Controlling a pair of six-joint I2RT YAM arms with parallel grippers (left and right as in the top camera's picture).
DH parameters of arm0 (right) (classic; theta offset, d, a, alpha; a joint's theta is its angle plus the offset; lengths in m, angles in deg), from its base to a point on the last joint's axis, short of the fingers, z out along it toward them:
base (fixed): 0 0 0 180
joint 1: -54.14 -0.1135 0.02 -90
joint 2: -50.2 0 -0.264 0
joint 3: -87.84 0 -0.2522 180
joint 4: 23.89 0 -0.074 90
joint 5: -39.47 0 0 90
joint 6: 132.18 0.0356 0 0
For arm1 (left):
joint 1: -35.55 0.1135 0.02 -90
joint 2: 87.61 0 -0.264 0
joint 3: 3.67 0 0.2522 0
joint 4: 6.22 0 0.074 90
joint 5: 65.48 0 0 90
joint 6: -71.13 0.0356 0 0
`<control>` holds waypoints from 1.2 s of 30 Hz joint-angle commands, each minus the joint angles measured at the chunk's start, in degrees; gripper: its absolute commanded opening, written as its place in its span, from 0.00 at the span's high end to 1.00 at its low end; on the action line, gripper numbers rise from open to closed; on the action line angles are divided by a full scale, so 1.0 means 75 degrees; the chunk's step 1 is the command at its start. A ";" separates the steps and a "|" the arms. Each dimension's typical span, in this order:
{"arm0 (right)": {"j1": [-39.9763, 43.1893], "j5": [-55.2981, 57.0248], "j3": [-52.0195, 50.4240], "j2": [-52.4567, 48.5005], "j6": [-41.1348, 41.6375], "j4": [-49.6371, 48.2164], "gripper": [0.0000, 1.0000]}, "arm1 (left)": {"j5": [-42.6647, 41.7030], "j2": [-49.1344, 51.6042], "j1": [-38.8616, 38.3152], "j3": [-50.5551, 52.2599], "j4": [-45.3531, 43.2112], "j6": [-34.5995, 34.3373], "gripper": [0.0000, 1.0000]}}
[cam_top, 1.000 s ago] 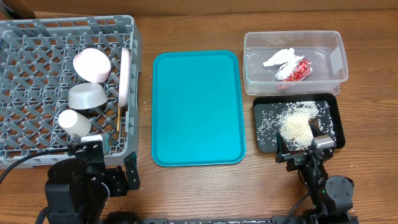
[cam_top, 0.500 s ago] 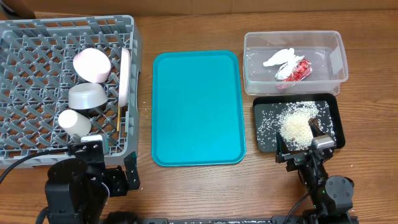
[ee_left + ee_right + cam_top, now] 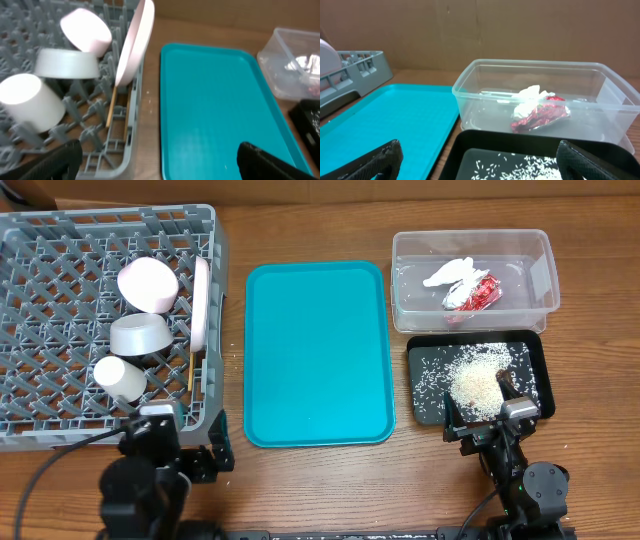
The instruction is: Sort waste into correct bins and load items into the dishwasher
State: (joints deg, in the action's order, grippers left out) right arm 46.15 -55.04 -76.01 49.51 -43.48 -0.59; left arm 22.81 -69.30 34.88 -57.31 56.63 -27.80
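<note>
The grey dish rack (image 3: pixel 60 225) at the left holds the pink-white bowl (image 3: pixel 147 284), the white plate (image 3: pixel 203 305) on edge, the grey metal bowl (image 3: pixel 138 334), the white cup (image 3: pixel 119 378) and the chopsticks (image 3: pixel 191 368). The clear tub (image 3: pixel 545 280) holds the white tissue (image 3: pixel 452 272) and the red-and-silver wrapper (image 3: pixel 475 293). The black tray (image 3: pixel 415 380) holds rice (image 3: pixel 478 378); a small brown lump shows in it. My left gripper (image 3: pixel 160 165) is open and empty at the rack's near right corner. My right gripper (image 3: pixel 485 162) is open and empty over the black tray's near edge.
The flat teal tray (image 3: pixel 318 352) lies between the rack and the two bins, with nothing on it. Bare wooden table runs along the front edge, where both arm bases (image 3: pixel 140 490) stand.
My left arm has shifted a little to the right along the front of the rack. The right arm and all objects have not moved.
</note>
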 commanded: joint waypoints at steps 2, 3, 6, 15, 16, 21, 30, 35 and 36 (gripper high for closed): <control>-0.0047 -0.0012 0.0015 0.0070 -0.0035 -0.0055 0.00 | -0.0283 -0.1201 0.0000 0.1853 -0.1600 -0.0076 0.00; -0.0047 -0.0012 0.0015 0.0070 -0.0035 -0.0055 0.00 | -0.0326 -0.1670 0.0000 0.2550 -0.2419 -0.0076 0.00; -0.0047 -0.0012 0.0015 0.0070 -0.0035 -0.0055 0.00 | -0.0347 -0.2276 0.0000 0.3430 -0.3558 -0.0073 0.00; -0.0047 -0.0012 0.0015 0.0070 -0.0038 -0.0055 0.00 | 0.0530 -0.2413 0.0006 0.5033 -0.6828 -0.0006 0.00; -0.0047 -0.0012 0.0015 0.0070 -0.0038 -0.0055 0.00 | 0.0627 -0.2413 0.0009 0.5184 -0.7023 -0.0009 0.00; -0.0047 -0.0012 0.0015 0.0070 -0.0035 -0.0055 0.00 | 0.0571 -0.2416 0.0003 0.5278 -0.6012 -0.0015 0.00; -0.0047 -0.0012 0.0015 0.0070 -0.0038 -0.0055 0.00 | 0.0562 -0.2407 0.0006 0.5278 -0.5977 -0.0012 0.00; -0.0047 -0.0012 0.0015 0.0070 -0.0038 -0.0055 0.00 | 0.0562 -0.2407 0.0006 0.5278 -0.5977 -0.0012 0.00; -0.0047 -0.0012 0.0015 0.0070 -0.0035 -0.0055 0.00 | 0.0562 -0.2407 0.0006 0.5278 -0.5977 -0.0012 0.00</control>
State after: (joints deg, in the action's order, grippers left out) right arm 46.15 -55.04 -76.01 49.51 -43.53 -0.61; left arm 26.33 -86.85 34.88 -17.95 11.95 -27.93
